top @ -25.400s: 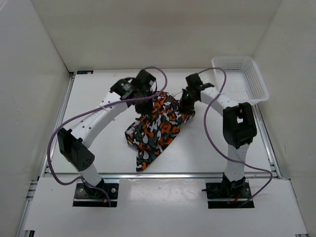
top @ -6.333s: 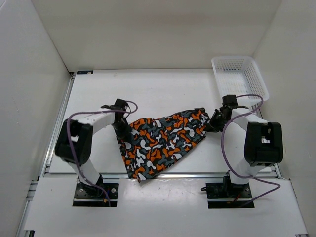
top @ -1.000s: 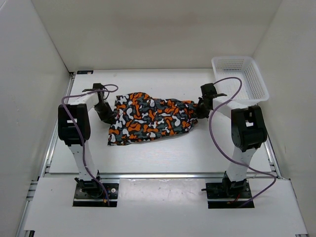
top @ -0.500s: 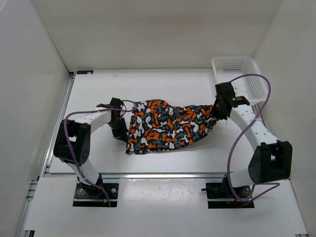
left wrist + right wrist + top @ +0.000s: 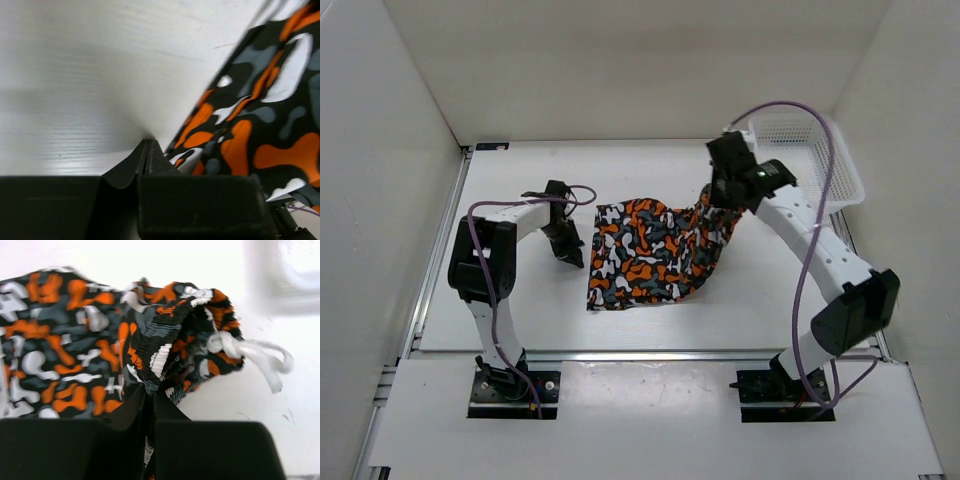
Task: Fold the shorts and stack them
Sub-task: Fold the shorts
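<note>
1. Top external view: locate the shorts [image 5: 655, 250] at the middle of the worktop [image 5: 520, 310]. They lie spread on the left side and are lifted and bunched on the right side.
2. Check the right hand [image 5: 723, 200]. The right wrist view shows its fingers clamped on the gathered waistband [image 5: 165, 325], with the white drawstring [image 5: 250, 352] hanging loose beside the grip.
3. Check the left hand [image 5: 568, 250]. The left wrist view shows its fingers pressed together, tips on the worktop at the hem edge. No cloth is visible between them.
4. Expect an uneven fold. Only one hand holds cloth, so the right hand alone has to lay one half over the other.
5. Expect slippage. The grip is on a thick bunch of elastic, which can work out of the fingers under tension.
6. Watch the drawstring. It can snag on a finger or get trapped inside the fold.
7. Keep the right arm clear of the basket [image 5: 840, 170], which stands close to it at the far right corner.
</note>
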`<state>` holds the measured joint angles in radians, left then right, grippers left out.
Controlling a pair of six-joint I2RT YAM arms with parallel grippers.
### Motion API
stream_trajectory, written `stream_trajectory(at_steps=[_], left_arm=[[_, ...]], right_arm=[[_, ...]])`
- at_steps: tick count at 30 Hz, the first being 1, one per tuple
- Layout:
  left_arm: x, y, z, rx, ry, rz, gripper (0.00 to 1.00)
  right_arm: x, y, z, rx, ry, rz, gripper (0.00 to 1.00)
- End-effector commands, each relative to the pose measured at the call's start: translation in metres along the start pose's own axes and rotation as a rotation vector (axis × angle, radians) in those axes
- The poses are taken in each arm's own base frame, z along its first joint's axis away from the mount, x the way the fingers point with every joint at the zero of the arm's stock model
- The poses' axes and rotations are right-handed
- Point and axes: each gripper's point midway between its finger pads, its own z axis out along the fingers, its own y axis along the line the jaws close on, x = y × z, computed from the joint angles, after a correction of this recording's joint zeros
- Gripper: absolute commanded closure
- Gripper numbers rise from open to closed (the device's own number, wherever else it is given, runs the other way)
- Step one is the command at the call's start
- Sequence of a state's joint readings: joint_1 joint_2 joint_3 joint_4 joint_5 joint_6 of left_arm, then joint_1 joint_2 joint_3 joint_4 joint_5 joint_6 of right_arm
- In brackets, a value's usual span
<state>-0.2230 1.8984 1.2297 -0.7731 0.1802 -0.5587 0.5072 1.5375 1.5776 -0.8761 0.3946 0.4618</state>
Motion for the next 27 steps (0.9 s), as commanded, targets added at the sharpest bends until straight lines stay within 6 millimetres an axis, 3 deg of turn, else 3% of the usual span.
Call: stream_trajectory(at_steps=[1, 2, 3, 4, 6, 9, 14, 15, 18, 19, 20, 21, 22, 23, 25, 26, 27], left_arm=[[-0.001, -0.018, -0.004, 0.050, 0.009, 0.037, 0.90], [0.000, -0.018, -0.001, 0.045, 0.017, 0.025, 0.90], [0.000, -0.018, -0.001, 0.045, 0.017, 0.025, 0.90], [-0.002, -0.019, 0.000, 0.050, 0.010, 0.027, 0.90], [0.002, -0.016, 0.002, 0.044, 0.020, 0.024, 0.90], [0.008, -0.011, 0.005, 0.032, 0.038, 0.011, 0.90], [0.007, -0.013, 0.006, 0.037, 0.030, 0.002, 0.90], [0.007, -0.008, 0.007, 0.032, 0.035, -0.009, 0.90], [-0.005, -0.006, -0.009, 0.061, -0.006, -0.035, 0.90], [-0.009, -0.004, -0.015, 0.079, -0.017, -0.036, 0.90], [-0.013, -0.004, -0.022, 0.107, -0.025, -0.051, 0.90], [-0.022, 0.007, -0.035, 0.121, -0.048, -0.082, 0.78], [-0.023, 0.012, -0.042, 0.128, -0.048, -0.095, 0.66], [-0.029, 0.016, -0.050, 0.133, -0.068, -0.099, 0.54], [-0.044, 0.022, -0.071, 0.148, -0.122, -0.119, 0.37], [-0.044, 0.024, -0.078, 0.130, -0.130, -0.121, 0.37], [-0.049, 0.026, -0.089, 0.130, -0.161, -0.115, 0.37]], right_arm=[[-0.003, 0.047, -0.011, -0.010, -0.028, -0.125, 1.00], [-0.011, 0.060, -0.020, -0.022, -0.054, -0.130, 1.00], [-0.010, 0.071, -0.020, -0.028, -0.056, -0.153, 1.00], [0.004, 0.094, -0.014, -0.045, -0.028, -0.205, 1.00], [0.001, 0.120, -0.019, -0.076, -0.046, -0.231, 1.00], [0.029, 0.177, -0.012, -0.134, -0.024, -0.315, 1.00], [0.056, 0.234, -0.002, -0.217, 0.009, -0.375, 1.00], [0.069, 0.247, 0.006, -0.241, 0.038, -0.382, 1.00], [0.083, 0.266, 0.019, -0.288, 0.077, -0.376, 1.00], [0.082, 0.274, 0.013, -0.333, 0.083, -0.366, 0.91], [0.085, 0.277, 0.015, -0.345, 0.094, -0.377, 0.72], [0.082, 0.277, 0.011, -0.350, 0.087, -0.373, 0.25], [0.076, 0.279, 0.006, -0.366, 0.068, -0.361, 0.12], [0.071, 0.274, -0.004, -0.376, 0.054, -0.362, 0.04], [0.066, 0.266, -0.017, -0.389, 0.039, -0.353, 0.00], [0.049, 0.257, -0.038, -0.403, -0.012, -0.326, 0.00], [0.058, 0.240, -0.029, -0.359, 0.015, -0.301, 0.00]])
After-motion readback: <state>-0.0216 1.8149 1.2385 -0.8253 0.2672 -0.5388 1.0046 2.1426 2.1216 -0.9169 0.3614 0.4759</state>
